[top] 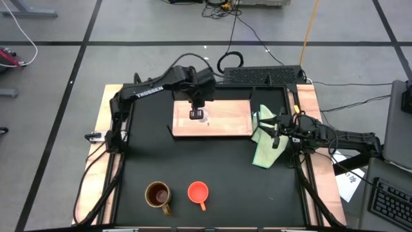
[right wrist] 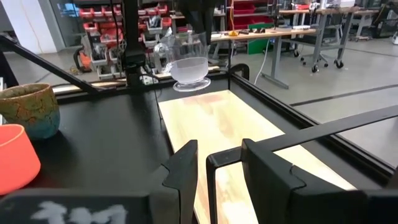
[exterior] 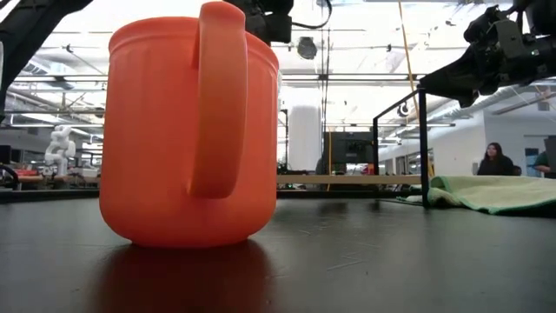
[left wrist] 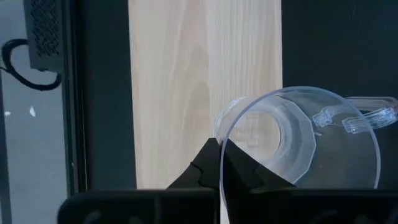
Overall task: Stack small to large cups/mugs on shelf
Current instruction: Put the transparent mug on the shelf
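The tiny clear glass cup [left wrist: 298, 143] is upright over the light-wood shelf [top: 222, 119], near its left half, and also shows in the right wrist view [right wrist: 188, 59]. My left gripper [top: 197, 115] is shut on it from above. The orange cup [top: 198, 192] and the brown glossy mug [top: 158, 195] stand on their bases on the black table near its front edge. My right gripper [right wrist: 221, 180] is open and empty above the pale green cloth [top: 265, 138], right of the shelf. My left gripper pinches the clear cup's rim [left wrist: 221, 144], on the side opposite the handle [left wrist: 364, 118], one finger inside the cup and one outside. The fingers point down from above. The cup is upright; whether its base [right wrist: 190, 85] rests on the shelf I cannot tell.
A dark frame [top: 293, 96] runs around the black table top. The pale green cloth [exterior: 495, 191] lies between the shelf and the right frame post. People show in the room beyond the table [exterior: 495, 161].
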